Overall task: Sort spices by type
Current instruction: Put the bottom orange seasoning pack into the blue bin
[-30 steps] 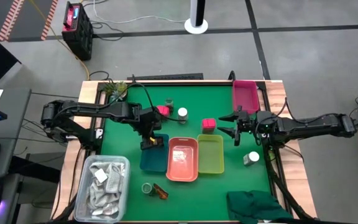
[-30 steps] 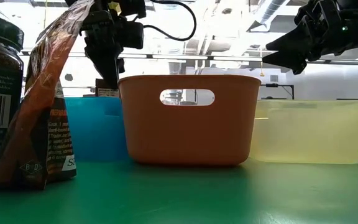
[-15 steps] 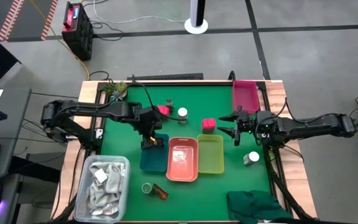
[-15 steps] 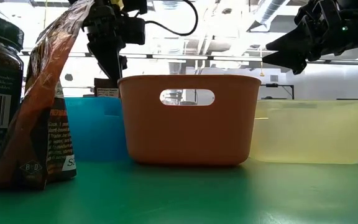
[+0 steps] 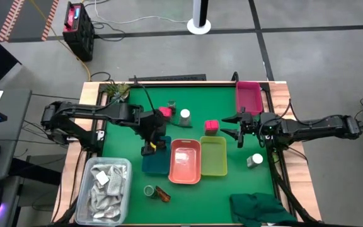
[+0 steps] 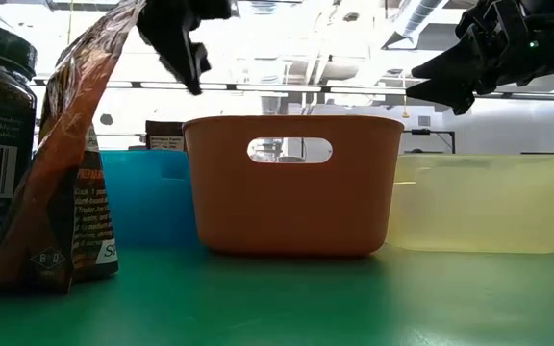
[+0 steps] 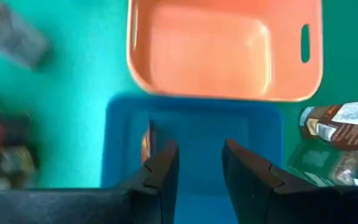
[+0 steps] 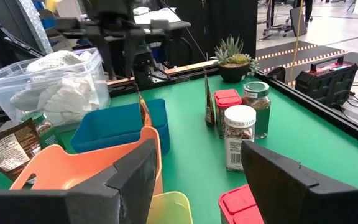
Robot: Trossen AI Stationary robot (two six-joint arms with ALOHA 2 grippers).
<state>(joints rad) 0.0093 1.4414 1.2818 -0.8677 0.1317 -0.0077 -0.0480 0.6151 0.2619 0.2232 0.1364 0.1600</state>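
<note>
The left arm is reaching in from the table's left edge toward the middle, its wrist bent so the left gripper point(image 5: 151, 149) is pointing steeply down at a tilt. In the left wrist view its 2 dark fingers point(image 7: 164, 167) are standing apart with nothing between them. The right arm is stretching in level from the right edge, and the right gripper point(image 5: 227, 126) is hovering raised above the table, facing the middle, its 2 fingers point(image 8: 277, 167) spread wide and gripping nothing.

High view straight down – low view table-level; both share orange tray point(image 5: 184, 161).
</note>
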